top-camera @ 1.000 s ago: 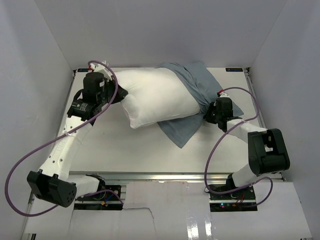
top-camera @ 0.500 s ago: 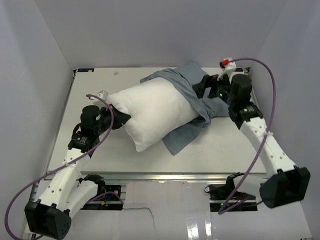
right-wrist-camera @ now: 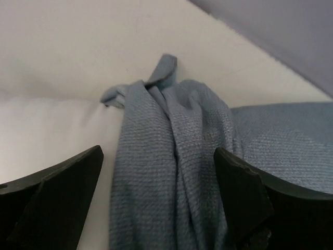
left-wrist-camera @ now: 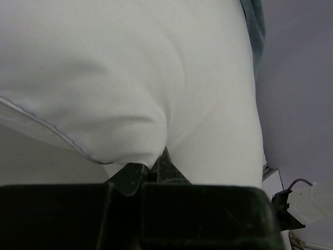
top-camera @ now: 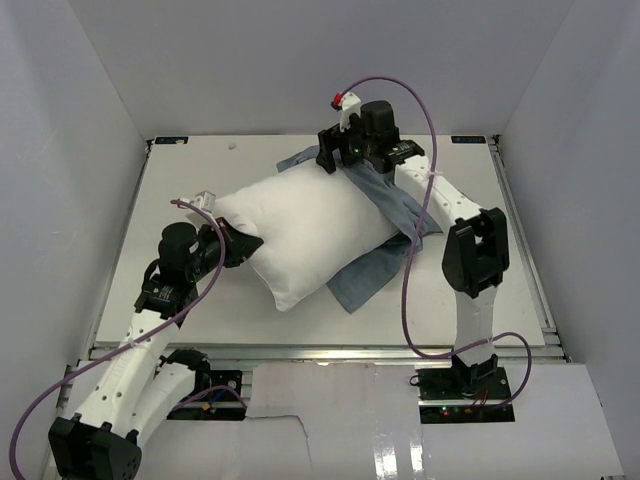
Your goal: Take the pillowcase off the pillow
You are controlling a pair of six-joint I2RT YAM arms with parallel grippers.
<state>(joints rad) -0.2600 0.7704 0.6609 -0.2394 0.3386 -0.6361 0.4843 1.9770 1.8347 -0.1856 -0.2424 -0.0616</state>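
Note:
The white pillow (top-camera: 310, 225) lies slantwise across the middle of the table, its far right end still inside the grey-blue pillowcase (top-camera: 395, 200). More of that cloth spreads out under the pillow's near right side. My left gripper (top-camera: 243, 245) is shut on the pillow's left corner; in the left wrist view the white pillow (left-wrist-camera: 130, 78) bulges over the closed left gripper (left-wrist-camera: 151, 169). My right gripper (top-camera: 335, 160) is open at the far edge. In the right wrist view the right gripper (right-wrist-camera: 158, 177) straddles a bunched ridge of pillowcase (right-wrist-camera: 166, 156), with the pillow (right-wrist-camera: 47, 135) to its left.
The white table (top-camera: 200, 290) is boxed in by grey walls on the left, right and back. A purple cable (top-camera: 410, 110) loops above the right arm, which stretches along the table's right half. Another cable trails from the left arm.
My right gripper let go of the pillowcase at the right side, opened, and swung to the cloth at the far edge. The left gripper drew the pillow corner nearer.

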